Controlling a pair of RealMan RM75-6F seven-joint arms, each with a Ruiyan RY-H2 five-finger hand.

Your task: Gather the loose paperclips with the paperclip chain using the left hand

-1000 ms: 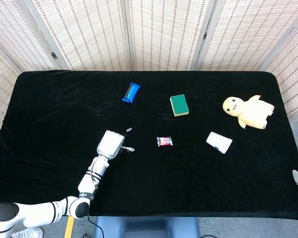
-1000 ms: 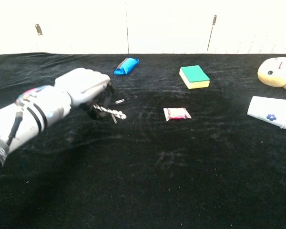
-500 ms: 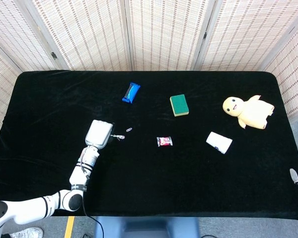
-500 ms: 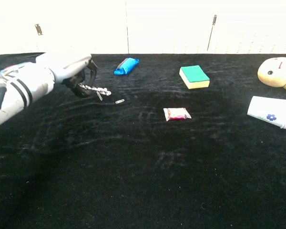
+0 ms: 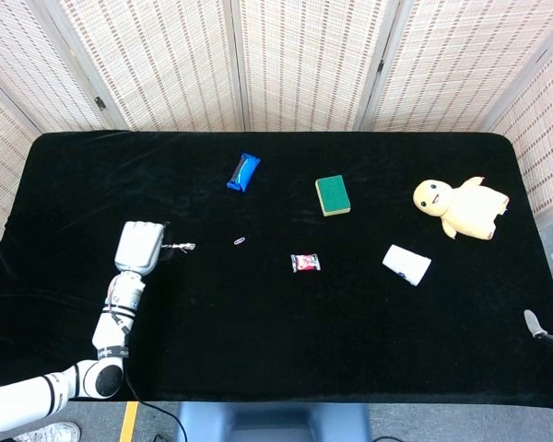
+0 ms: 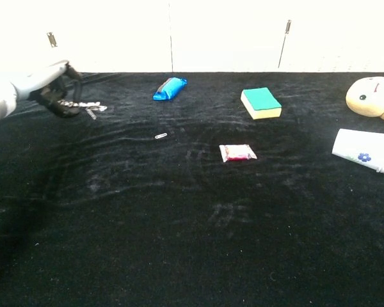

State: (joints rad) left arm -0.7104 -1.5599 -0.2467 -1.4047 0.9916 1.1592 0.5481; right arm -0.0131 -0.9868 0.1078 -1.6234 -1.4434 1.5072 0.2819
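Observation:
My left hand (image 5: pixel 138 247) is over the left part of the black table (image 5: pixel 276 350), holding a short silver paperclip chain (image 5: pixel 179 247) that sticks out to its right. The chest view shows the same hand (image 6: pixel 48 88) at the far left with the chain (image 6: pixel 86 107) dangling from its fingers above the cloth. One loose paperclip (image 5: pixel 240 241) lies on the cloth to the right of the chain, apart from it; it also shows as the paperclip (image 6: pixel 160 135) in the chest view. Only a sliver of the right hand (image 5: pixel 537 327) appears at the right edge.
A blue packet (image 5: pixel 243 172) lies at the back, a green sponge (image 5: pixel 332 195) right of it. A small red-and-white candy (image 5: pixel 305 263), a white cup lying on its side (image 5: pixel 405 264) and a yellow plush toy (image 5: pixel 459 206) occupy the right half.
The left hand has swept leftward and away from the loose paperclip, carrying the chain with it. The paperclip stayed in place.

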